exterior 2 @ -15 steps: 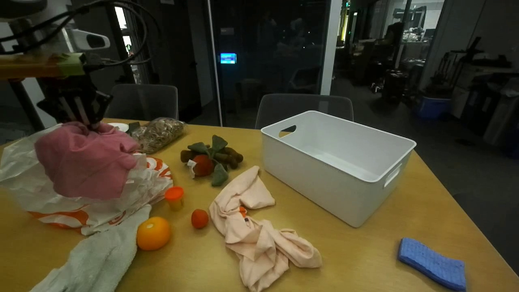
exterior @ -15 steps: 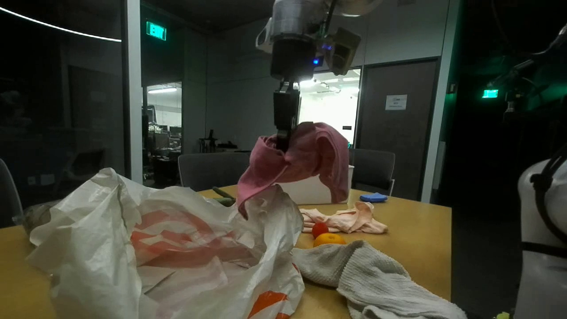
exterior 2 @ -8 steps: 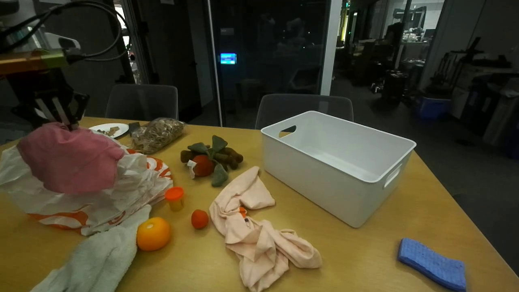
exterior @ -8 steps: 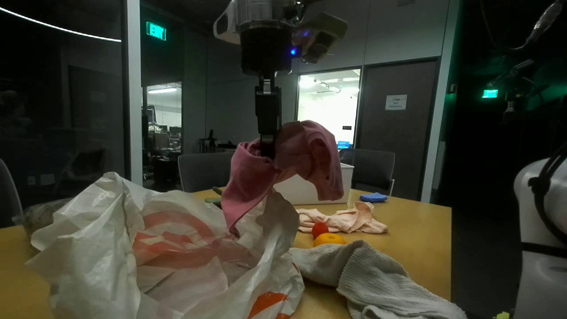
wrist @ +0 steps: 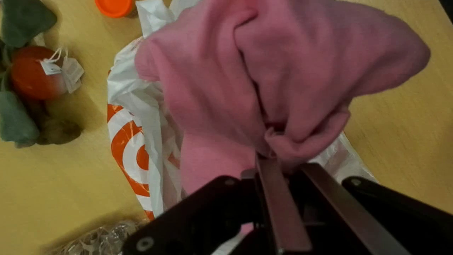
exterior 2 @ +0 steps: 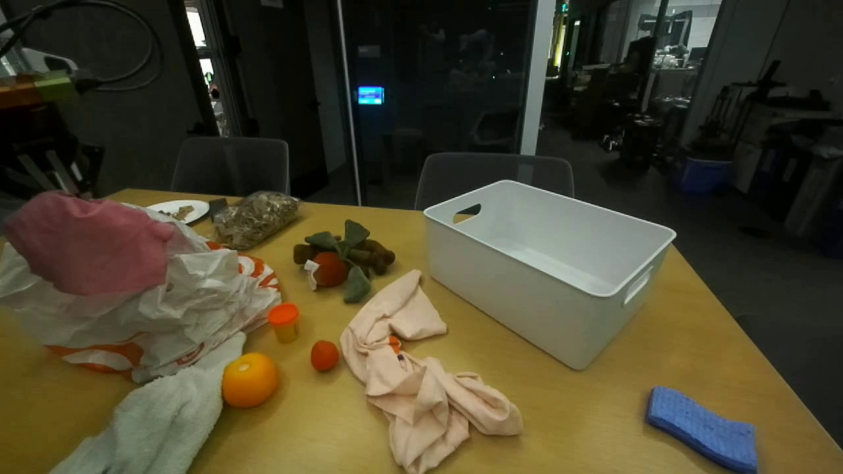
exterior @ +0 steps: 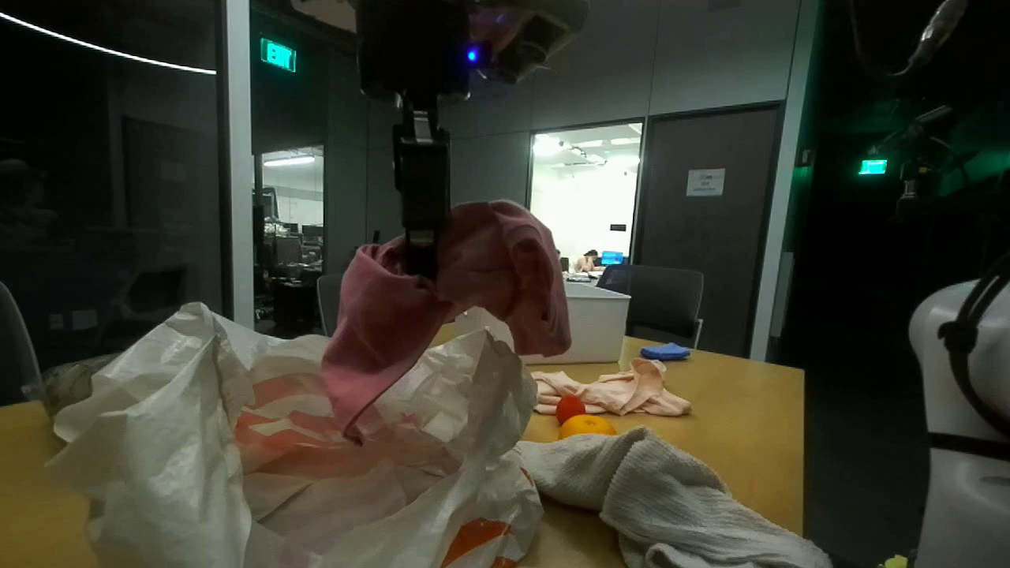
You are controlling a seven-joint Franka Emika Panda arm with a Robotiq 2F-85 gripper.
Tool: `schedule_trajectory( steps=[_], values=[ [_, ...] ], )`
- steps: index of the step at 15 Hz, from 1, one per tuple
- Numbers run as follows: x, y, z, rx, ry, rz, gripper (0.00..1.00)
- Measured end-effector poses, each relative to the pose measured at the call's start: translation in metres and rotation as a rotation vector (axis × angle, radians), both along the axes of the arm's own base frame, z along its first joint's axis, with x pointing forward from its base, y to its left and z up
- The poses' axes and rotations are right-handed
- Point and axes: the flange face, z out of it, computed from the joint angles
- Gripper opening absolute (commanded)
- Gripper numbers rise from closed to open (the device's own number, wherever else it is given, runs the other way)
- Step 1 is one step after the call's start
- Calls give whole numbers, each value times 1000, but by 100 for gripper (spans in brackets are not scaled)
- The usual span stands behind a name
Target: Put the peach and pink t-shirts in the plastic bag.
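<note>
Dusty-pink soft fabric t-shirt [wrist: 226, 78] hangs bunched from the black pincer [exterior: 420, 256], which is clamped tight on a fold, over the large wrinkled translucent-white plastic bag [exterior: 296, 450] with orange-red print; whether cloth and bag touch, cannot tell. Pale-peach crumpled fabric t-shirt [exterior 2: 421, 388] lies on the yellow-brown counter [exterior 2: 560, 428], apart from the bag. Progress, judged: neither shirt bagged; pink one appears near release, peach one's pick and transfer wholly outstanding.

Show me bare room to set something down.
Broad bare patch of tan wooden table: between white rectangular plastic bin, blue oblong pad and crumpled peach fabric t-shirt. Another: between that t-shirt, the round orange fruit and whitish terry cloth. Crowded: around the wrinkled white plastic bag, pink fabric t-shirt hanging over it.
</note>
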Motion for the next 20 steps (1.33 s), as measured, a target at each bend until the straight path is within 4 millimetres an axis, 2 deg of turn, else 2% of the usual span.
schedule_trajectory(
  steps=[3,9,12,16,20],
  values=[
    [4,12,-7,-3,11,29,7],
    [23,44,-49,-10,88,72,7],
    [30,63,-65,-3,115,98,7],
    [49,73,-71,-23,82,127,7],
    [64,76,-64,-33,34,145,8]
  ],
)
